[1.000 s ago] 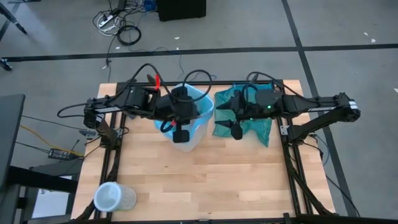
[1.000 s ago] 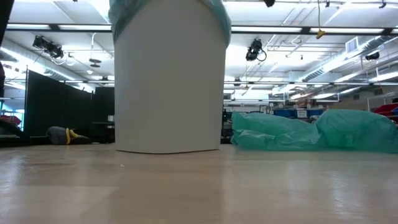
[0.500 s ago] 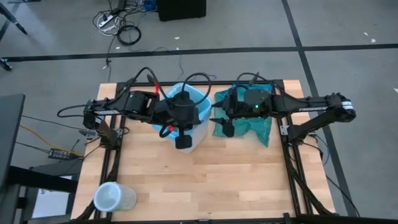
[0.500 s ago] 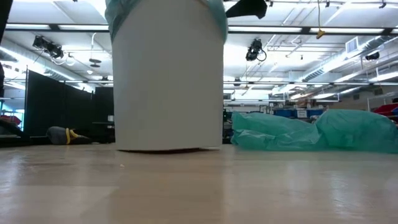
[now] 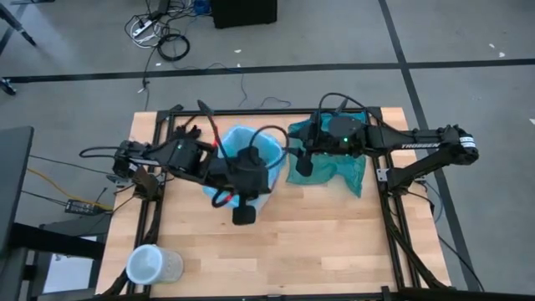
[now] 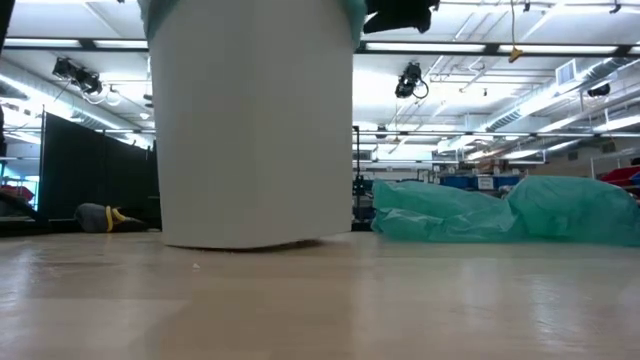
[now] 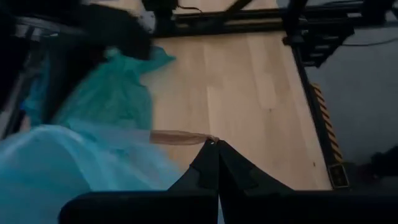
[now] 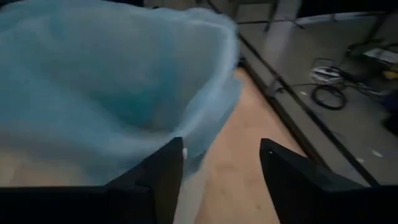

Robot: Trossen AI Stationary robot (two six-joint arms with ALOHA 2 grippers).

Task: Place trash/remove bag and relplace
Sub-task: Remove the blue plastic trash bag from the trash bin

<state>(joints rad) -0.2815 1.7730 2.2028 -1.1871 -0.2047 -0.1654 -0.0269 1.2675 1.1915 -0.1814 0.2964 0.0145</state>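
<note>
Bin: a white bin stands toward the back of the wooden desk, left of centre in the high view; the low view shows only its plain white wall filling the left-centre.
Bag: the light blue bag lines the bin, its rim folded over the edge; the right wrist view looks closely at the crinkly blue rim, the low view catches only a strip of it at the bin's top.
Left gripper: the left gripper reaches over the bin's front edge; its fingers are pressed together, and the left wrist view shows them closed on a thin, twisted brownish strip that runs to the blue bag, the blue plastic just beside them.
Right gripper: the right gripper hangs just beside the bin's right rim, above the green bag; its fingers stand apart, holding nothing, with the blue rim just ahead of them.
Green bag: a darker teal-green bag lies crumpled on the desk right of the bin; the low view shows it as a low heap, apart from the bin.
Cup: only the high view shows a clear plastic cup near the desk's front-left corner.
Trash: no loose scraps can be made out in any view.
</note>
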